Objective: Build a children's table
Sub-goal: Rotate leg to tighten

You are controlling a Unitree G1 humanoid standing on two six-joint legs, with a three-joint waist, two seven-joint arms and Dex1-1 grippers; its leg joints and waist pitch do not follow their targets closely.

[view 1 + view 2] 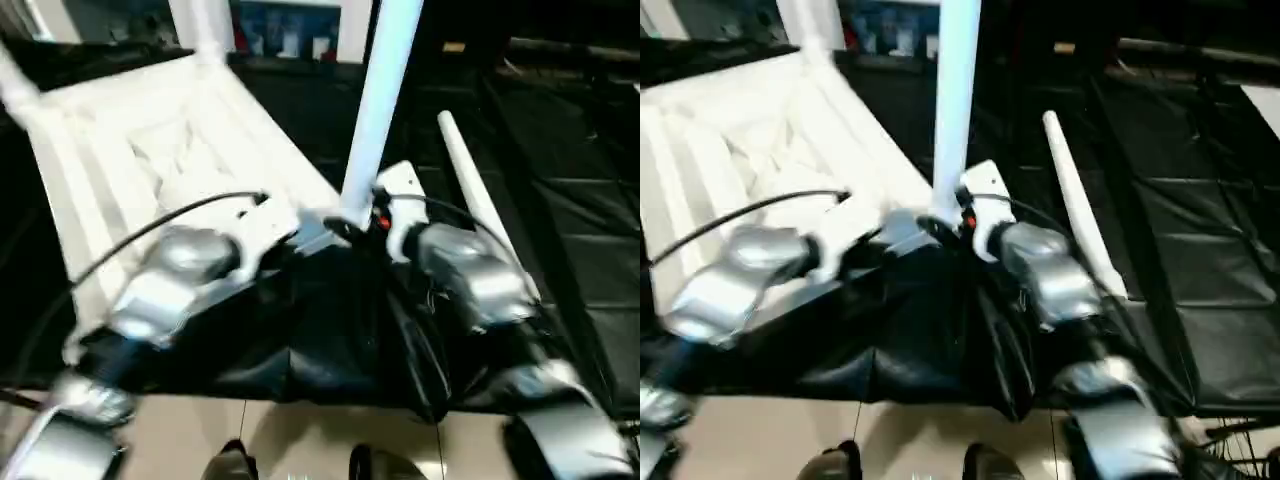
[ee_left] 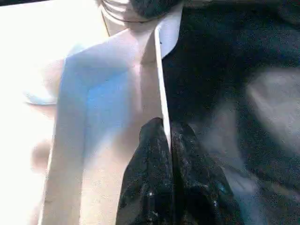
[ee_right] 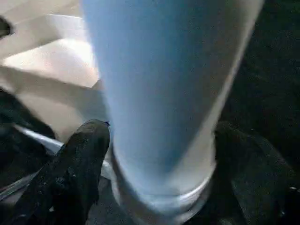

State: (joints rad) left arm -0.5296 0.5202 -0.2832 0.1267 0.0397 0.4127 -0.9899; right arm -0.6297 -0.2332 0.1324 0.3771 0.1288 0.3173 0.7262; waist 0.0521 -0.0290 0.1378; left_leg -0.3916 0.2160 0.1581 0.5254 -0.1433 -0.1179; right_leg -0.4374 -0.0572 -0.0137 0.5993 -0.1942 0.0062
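On the left, the upturned tabletop [image 1: 150,140] lies on black matting, its thin rim pinched by the left gripper [image 2: 166,133]; at centre 1 leg [image 1: 380,110] stands in a corner socket between the right gripper's [image 3: 159,154] spread fingers — a loose leg [image 1: 475,200] lies to the right.

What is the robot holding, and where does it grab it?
The left pincer pinches the tabletop by its thin edge near a corner. The right pincer's fingers stand apart on either side of the upright leg, near its foot, not squeezing it.

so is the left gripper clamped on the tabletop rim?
Yes: in the left wrist view, the left gripper has its black fingers pinched together on the tabletop's thin white edge.
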